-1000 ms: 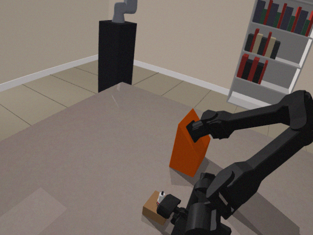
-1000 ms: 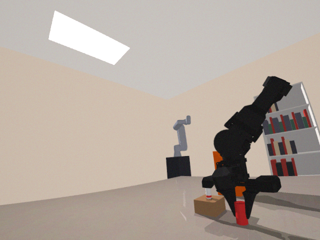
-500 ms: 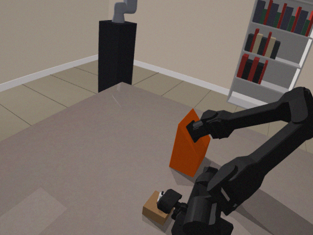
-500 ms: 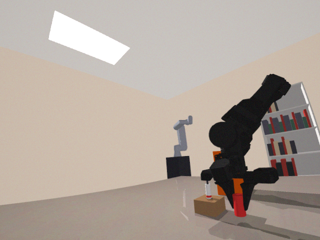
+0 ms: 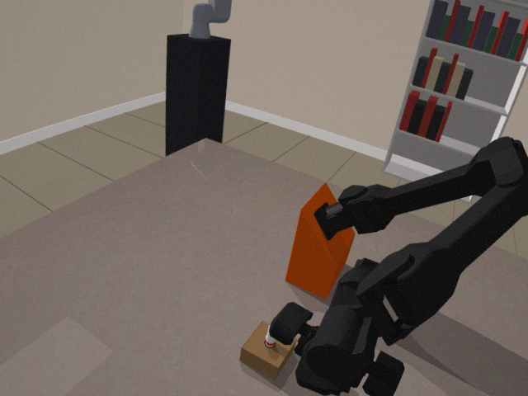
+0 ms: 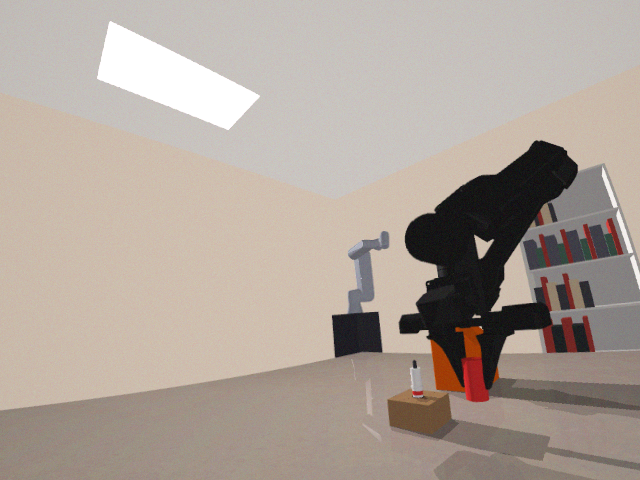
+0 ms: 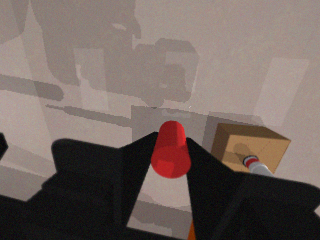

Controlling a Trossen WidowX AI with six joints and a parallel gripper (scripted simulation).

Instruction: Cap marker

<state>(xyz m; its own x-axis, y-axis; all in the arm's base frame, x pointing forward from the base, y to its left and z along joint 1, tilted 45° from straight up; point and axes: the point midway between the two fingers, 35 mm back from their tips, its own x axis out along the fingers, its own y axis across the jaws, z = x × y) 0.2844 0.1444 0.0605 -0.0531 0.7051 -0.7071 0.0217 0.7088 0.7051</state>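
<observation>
The red cap [image 6: 475, 372] [image 7: 171, 155] is held upright above the table, just right of the brown holder block [image 5: 260, 360] [image 6: 418, 411] [image 7: 252, 142]. My gripper [image 6: 475, 385] [image 7: 171, 138] points down over the cap and is shut on it, one black finger on each side. The white marker [image 5: 270, 339] [image 6: 415, 380] [image 7: 259, 166] with a red band stands upright in the block, its tip bare. In the top view the arm hides the cap and the fingertips.
A tall orange block [image 5: 315, 256] [image 6: 439, 369] stands on the table [image 5: 148, 234] just behind the gripper. A black pedestal [image 5: 194, 89] [image 6: 356, 333] with a grey arm and a bookshelf [image 5: 460, 85] [image 6: 578, 289] stand beyond the table.
</observation>
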